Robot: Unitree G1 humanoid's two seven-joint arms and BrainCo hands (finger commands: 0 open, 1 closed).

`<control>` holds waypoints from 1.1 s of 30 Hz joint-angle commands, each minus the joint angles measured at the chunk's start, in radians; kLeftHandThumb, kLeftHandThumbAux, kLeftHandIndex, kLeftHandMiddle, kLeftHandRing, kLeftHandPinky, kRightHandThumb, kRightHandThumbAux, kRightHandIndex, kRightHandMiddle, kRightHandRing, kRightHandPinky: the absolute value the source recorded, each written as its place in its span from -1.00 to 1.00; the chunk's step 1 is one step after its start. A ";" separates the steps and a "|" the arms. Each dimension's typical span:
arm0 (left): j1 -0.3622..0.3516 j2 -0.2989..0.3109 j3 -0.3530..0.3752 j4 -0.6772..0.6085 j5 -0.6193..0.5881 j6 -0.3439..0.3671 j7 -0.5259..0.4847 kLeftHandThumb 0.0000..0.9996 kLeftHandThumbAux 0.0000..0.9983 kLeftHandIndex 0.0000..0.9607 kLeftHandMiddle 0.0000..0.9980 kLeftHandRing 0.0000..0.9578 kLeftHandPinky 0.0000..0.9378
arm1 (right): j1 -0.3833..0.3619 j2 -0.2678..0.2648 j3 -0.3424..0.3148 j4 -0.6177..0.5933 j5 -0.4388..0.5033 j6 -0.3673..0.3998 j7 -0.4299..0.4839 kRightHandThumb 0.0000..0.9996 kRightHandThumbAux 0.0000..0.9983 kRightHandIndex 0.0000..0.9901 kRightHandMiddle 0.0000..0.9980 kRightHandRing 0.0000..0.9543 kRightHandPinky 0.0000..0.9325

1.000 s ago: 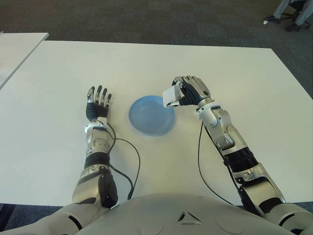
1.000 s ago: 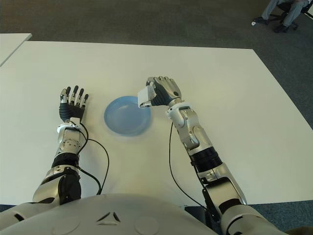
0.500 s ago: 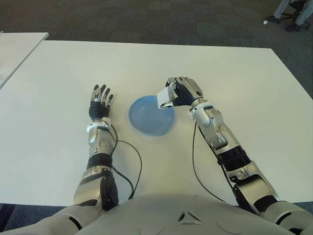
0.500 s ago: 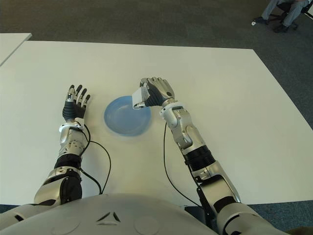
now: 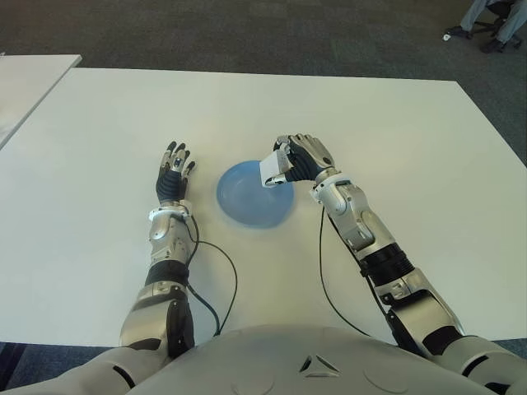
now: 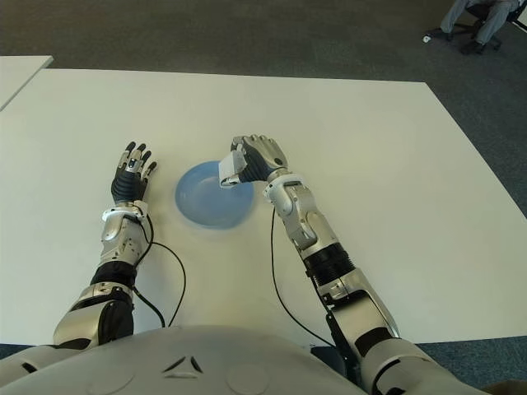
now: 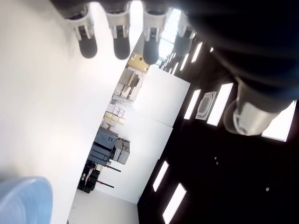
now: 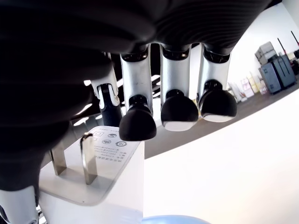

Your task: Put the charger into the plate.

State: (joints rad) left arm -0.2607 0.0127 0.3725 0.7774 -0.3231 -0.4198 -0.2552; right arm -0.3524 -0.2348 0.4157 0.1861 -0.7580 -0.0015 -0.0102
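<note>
My right hand [image 5: 295, 160] is shut on a white charger [image 5: 273, 169], holding it just above the right rim of the blue plate [image 5: 247, 197] on the white table. In the right wrist view the charger [image 8: 100, 175] shows its two metal prongs, with my fingertips [image 8: 177, 112] curled over it. My left hand [image 5: 172, 174] shows left of the plate with its fingers spread and nothing in it; the left wrist view shows its fingertips [image 7: 119, 44] extended above the table.
The white table [image 5: 395, 132] stretches wide around the plate. A second white table edge [image 5: 25, 82] shows at the far left. Dark carpet and a person's legs by a chair [image 5: 490, 20] lie beyond the far edge. Black cables [image 5: 222, 280] trail from both forearms.
My right hand has carried the charger leftward, from beside the plate's right edge to over its rim. My left hand has shifted slightly right and forward, fingers still spread.
</note>
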 commanded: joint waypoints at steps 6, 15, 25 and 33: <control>0.012 0.006 -0.017 0.010 0.023 -0.003 0.014 -1.00 0.03 -0.90 -0.78 -0.82 -0.83 | -0.012 0.009 0.016 0.040 0.005 0.001 0.006 0.50 0.41 -0.11 0.72 0.79 0.79; 0.013 0.005 -0.018 0.007 0.015 0.000 -0.001 -1.00 0.03 -0.90 -0.79 -0.82 -0.82 | -0.025 -0.023 0.046 0.054 -0.010 -0.011 0.068 0.44 0.41 -0.12 0.47 0.54 0.52; 0.021 0.005 -0.026 -0.007 0.012 0.001 -0.004 -1.00 0.00 -0.89 -0.81 -0.84 -0.82 | -0.045 -0.061 0.073 0.069 -0.010 -0.059 0.107 -0.16 -0.38 -0.75 -0.62 -0.58 -0.55; 0.028 0.005 -0.037 -0.019 0.015 0.000 0.006 -1.00 -0.01 -0.89 -0.80 -0.85 -0.84 | -0.051 -0.080 0.077 0.063 0.006 -0.080 0.150 -0.29 -0.53 -0.98 -0.97 -0.97 -0.95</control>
State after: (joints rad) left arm -0.2496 0.0140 0.3395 0.7641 -0.3131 -0.4230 -0.2561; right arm -0.3997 -0.3047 0.4867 0.2442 -0.7590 -0.0698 0.1182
